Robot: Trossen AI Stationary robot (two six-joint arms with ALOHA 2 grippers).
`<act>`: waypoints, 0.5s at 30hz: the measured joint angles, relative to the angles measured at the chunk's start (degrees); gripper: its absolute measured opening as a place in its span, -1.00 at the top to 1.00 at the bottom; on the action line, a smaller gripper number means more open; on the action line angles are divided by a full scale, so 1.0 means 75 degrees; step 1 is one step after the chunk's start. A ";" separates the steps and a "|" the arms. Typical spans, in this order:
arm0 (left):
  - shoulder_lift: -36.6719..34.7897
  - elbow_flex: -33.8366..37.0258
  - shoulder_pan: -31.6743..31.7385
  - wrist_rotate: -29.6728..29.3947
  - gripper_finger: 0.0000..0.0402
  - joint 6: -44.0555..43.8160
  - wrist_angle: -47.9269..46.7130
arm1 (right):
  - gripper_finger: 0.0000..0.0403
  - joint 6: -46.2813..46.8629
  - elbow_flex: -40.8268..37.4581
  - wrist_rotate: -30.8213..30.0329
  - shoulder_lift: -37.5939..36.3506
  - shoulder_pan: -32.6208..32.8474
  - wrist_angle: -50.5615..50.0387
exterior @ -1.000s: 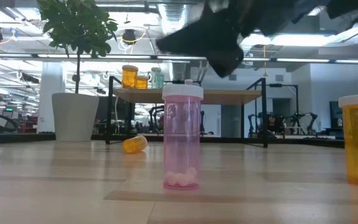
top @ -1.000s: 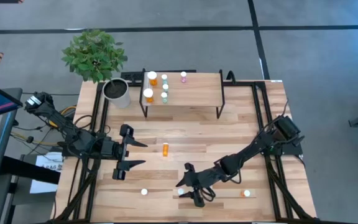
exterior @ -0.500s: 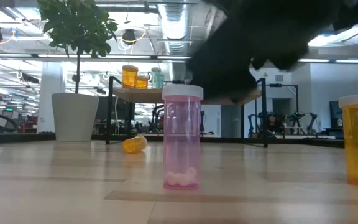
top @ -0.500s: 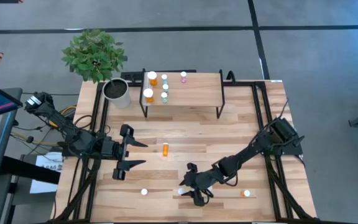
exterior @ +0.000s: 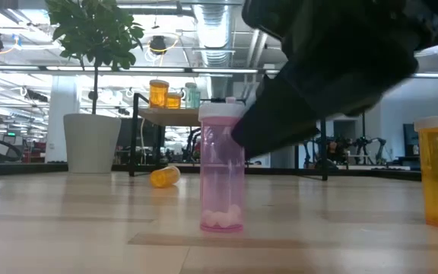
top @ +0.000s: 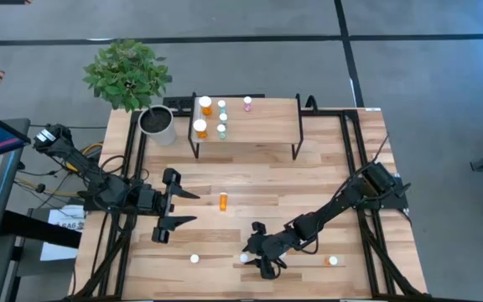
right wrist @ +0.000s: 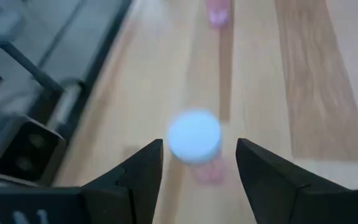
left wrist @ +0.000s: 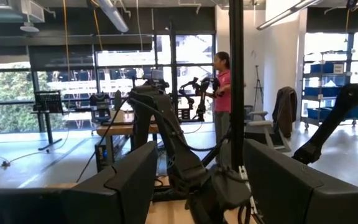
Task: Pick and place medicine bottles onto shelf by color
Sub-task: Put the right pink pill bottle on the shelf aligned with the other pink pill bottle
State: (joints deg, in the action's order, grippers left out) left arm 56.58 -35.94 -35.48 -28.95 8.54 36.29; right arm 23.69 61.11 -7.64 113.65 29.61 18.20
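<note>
Right gripper (right wrist: 199, 165) – fingers apart – straddles the upright pink bottle (exterior: 221, 167); next close, lift to the shelf (top: 267, 126); left fingers apart.

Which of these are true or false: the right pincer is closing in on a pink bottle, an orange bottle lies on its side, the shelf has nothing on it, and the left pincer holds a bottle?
1. The right pincer is open around the pink bottle near the table's front edge. True.
2. An orange bottle lies on its side mid-table. True; the low view shows it tipped over.
3. The shelf has nothing on it. False: several bottles stand on it, most towards its left end.
4. The left pincer holds a bottle. False: it is open with nothing between its fingers.
5. A potted plant stands at the table's far left corner. True.
</note>
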 joint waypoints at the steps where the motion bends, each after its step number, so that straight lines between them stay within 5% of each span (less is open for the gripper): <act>1: 0.0000 0.0000 0.0000 0.0000 -0.14 0.0001 0.0003 | -0.09 -0.0015 -0.0018 0.0000 0.0024 0.0000 -0.0061; 15: 0.0000 0.0000 0.0000 0.0000 -0.14 0.0003 -0.0029 | 0.32 -0.0225 -0.0009 0.0000 0.0005 -0.0015 0.0122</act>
State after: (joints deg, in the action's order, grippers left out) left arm 56.58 -35.94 -35.48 -28.95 8.56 36.07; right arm 22.00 61.04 -7.64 113.69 29.50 19.11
